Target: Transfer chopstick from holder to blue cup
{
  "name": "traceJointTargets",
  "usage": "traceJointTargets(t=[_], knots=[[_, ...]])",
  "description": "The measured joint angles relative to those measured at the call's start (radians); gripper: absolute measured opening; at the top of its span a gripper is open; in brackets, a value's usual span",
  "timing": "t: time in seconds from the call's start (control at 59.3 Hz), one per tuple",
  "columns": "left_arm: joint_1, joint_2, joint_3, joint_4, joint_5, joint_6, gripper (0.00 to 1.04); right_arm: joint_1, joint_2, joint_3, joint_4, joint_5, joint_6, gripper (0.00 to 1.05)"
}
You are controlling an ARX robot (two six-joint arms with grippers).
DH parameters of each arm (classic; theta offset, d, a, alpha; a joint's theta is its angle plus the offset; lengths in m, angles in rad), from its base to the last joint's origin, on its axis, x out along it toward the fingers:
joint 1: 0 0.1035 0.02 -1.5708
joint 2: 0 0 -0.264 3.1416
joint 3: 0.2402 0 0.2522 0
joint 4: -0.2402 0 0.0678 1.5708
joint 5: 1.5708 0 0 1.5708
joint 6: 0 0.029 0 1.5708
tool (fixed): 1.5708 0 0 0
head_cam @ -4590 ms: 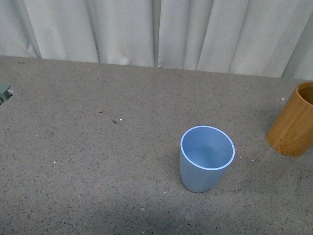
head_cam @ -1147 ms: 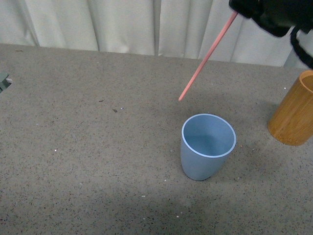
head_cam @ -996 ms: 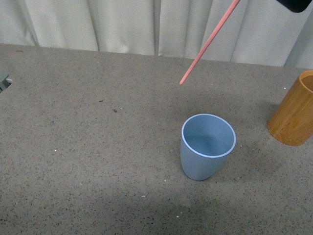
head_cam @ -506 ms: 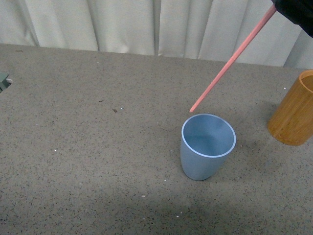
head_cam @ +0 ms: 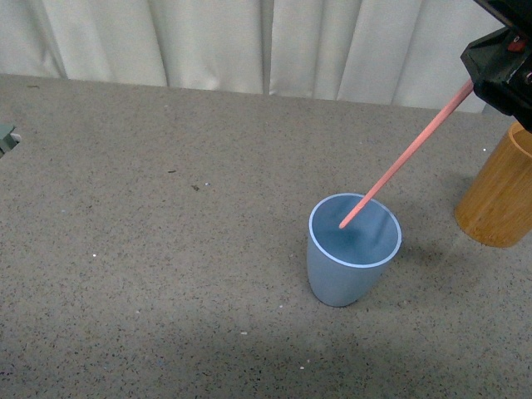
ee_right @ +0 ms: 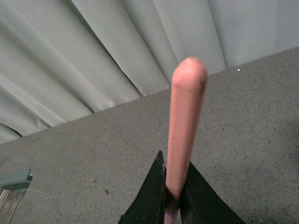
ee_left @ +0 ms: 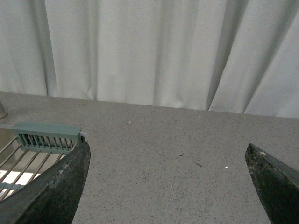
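Note:
The blue cup [head_cam: 352, 249] stands upright at the table's middle right. My right gripper [head_cam: 486, 75] is at the upper right, shut on the salmon-pink chopstick [head_cam: 407, 154], which slants down to the left with its tip inside the cup's mouth. In the right wrist view the chopstick [ee_right: 184, 126] stands up between the black fingers [ee_right: 154, 196] of my right gripper [ee_right: 172, 198]. The orange-brown wooden holder [head_cam: 500, 193] stands at the right edge, below that gripper. My left gripper [ee_left: 170, 186] is open and empty over bare table, with its fingers [ee_left: 56, 191] far apart.
White curtains [head_cam: 249, 41] hang behind the speckled grey table [head_cam: 166, 274]. A green-framed wire rack [ee_left: 32, 144] sits at the table's far left in the left wrist view; its corner shows in the front view [head_cam: 7, 137].
My right gripper has come down and to the right with the chopstick. Its tip has gone from above and beside the cup into the cup's mouth.

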Motion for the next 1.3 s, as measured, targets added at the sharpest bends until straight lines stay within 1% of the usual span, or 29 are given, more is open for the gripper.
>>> traceJointTargets(t=[0.304,0.439,0.607,0.675,0.759,0.793,0.827,0.844,0.877,0.894,0.911,0.928,0.945,0.979,0.996,1.012,1.029,1.046,1.097,1.114,1.147,1.181,1.249,1.282,1.299], knots=[[0.0,0.0,0.0,0.0,0.0,0.0,0.98,0.006,0.019,0.003,0.002,-0.004,-0.002,0.04],[0.0,0.0,0.0,0.0,0.0,0.0,0.98,0.018,0.019,0.018,-0.008,-0.006,-0.008,0.36],[0.0,0.0,0.0,0.0,0.0,0.0,0.98,0.016,0.007,0.021,-0.035,0.01,-0.01,0.62],[0.0,0.0,0.0,0.0,0.0,0.0,0.98,0.008,-0.017,0.02,-0.055,0.034,-0.009,0.75],[0.0,0.0,0.0,0.0,0.0,0.0,0.98,-0.001,-0.063,-0.001,-0.066,0.058,-0.009,0.87],[0.0,0.0,0.0,0.0,0.0,0.0,0.98,-0.005,-0.099,-0.023,-0.076,0.074,-0.009,0.94],[0.0,0.0,0.0,0.0,0.0,0.0,0.98,-0.007,-0.131,-0.043,-0.088,0.083,-0.008,0.97],[0.0,0.0,0.0,0.0,0.0,0.0,0.98,-0.009,-0.152,-0.061,-0.092,0.091,-0.012,0.97],[0.0,0.0,0.0,0.0,0.0,0.0,0.98,-0.016,-0.179,-0.119,0.0,0.125,-0.071,0.91],[0.0,0.0,0.0,0.0,0.0,0.0,0.98,-0.027,-0.201,-0.175,0.095,0.129,-0.142,0.86],[0.0,0.0,0.0,0.0,0.002,0.0,0.98,-0.035,-0.219,-0.216,0.156,0.124,-0.209,0.82],[0.0,0.0,0.0,0.0,0.001,0.0,0.98,-0.045,-0.246,-0.256,0.204,0.118,-0.261,0.78],[0.0,0.0,0.0,0.0,0.001,0.0,0.98,-0.058,-0.308,-0.312,0.213,0.115,-0.326,0.73],[0.0,0.0,0.0,0.0,0.001,0.0,0.98,-0.068,-0.433,-0.382,0.138,0.117,-0.421,0.66],[0.0,0.0,0.0,0.0,-0.001,0.0,0.98,-0.069,-0.55,-0.427,0.035,0.121,-0.465,0.6],[0.0,0.0,0.0,0.0,-0.001,0.0,0.98,-0.068,-0.592,-0.438,-0.004,0.125,-0.471,0.59],[0.0,0.0,0.0,0.0,0.0,0.0,0.98,-0.059,-0.736,-0.465,-0.149,0.139,-0.507,0.53],[0.0,0.0,0.0,0.0,0.0,0.0,0.98,-0.06,-0.833,-0.469,-0.244,0.133,-0.525,0.49],[0.0,0.0,0.0,0.0,0.001,0.0,0.98,-0.077,-1.098,-0.469,-0.462,0.086,-0.555,0.39],[0.0,0.0,0.0,0.0,0.001,0.0,0.98,-0.082,-1.138,-0.469,-0.49,0.08,-0.557,0.37],[0.0,0.0,0.0,0.0,0.001,0.0,0.98,-0.103,-1.267,-0.469,-0.58,0.066,-0.571,0.3],[0.0,0.001,0.0,0.0,0.001,0.0,0.98,-0.116,-1.327,-0.469,-0.619,0.064,-0.575,0.25],[0.0,0.0,0.0,0.0,0.001,0.0,0.98,-0.127,-1.384,-0.469,-0.642,0.061,-0.581,0.14],[0.0,0.0,0.0,0.0,0.001,0.0,0.98,-0.143,-1.402,-0.469,-0.657,0.025,-0.583,0.08],[0.0,0.0,0.0,0.0,0.001,0.0,0.98,-0.164,-1.413,-0.469,-0.671,-0.012,-0.586,0.05]])
